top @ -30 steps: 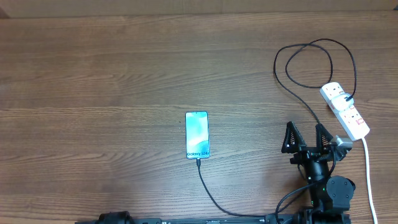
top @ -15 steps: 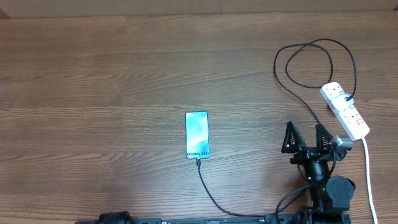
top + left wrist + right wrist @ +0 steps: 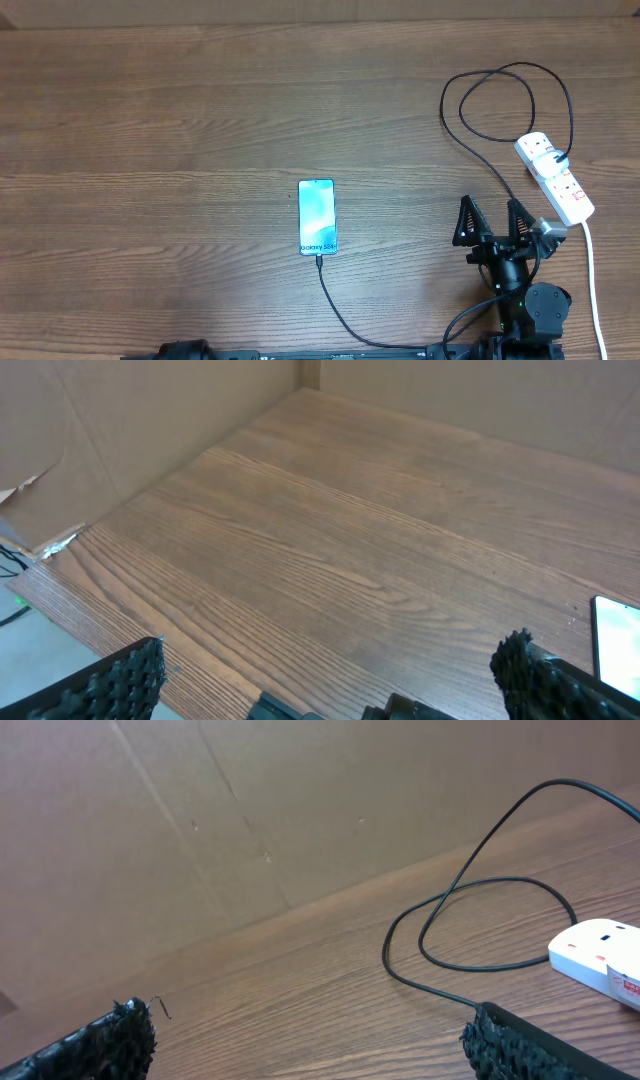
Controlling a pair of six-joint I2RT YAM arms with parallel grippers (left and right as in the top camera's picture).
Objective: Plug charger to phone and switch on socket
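The phone lies flat mid-table, screen up and lit; its corner shows in the left wrist view. The black charger cable meets the phone's bottom edge, runs toward the front edge, and loops at the back right to a plug in the white socket strip. My right gripper is open and empty, just left of the strip. In the right wrist view my right gripper shows wide apart, with the cable loop and the strip's end ahead. My left gripper is open and empty above the table's front left.
Cardboard walls stand along the left and back edges. The strip's thick white cord runs toward the front right edge, beside the right arm's base.
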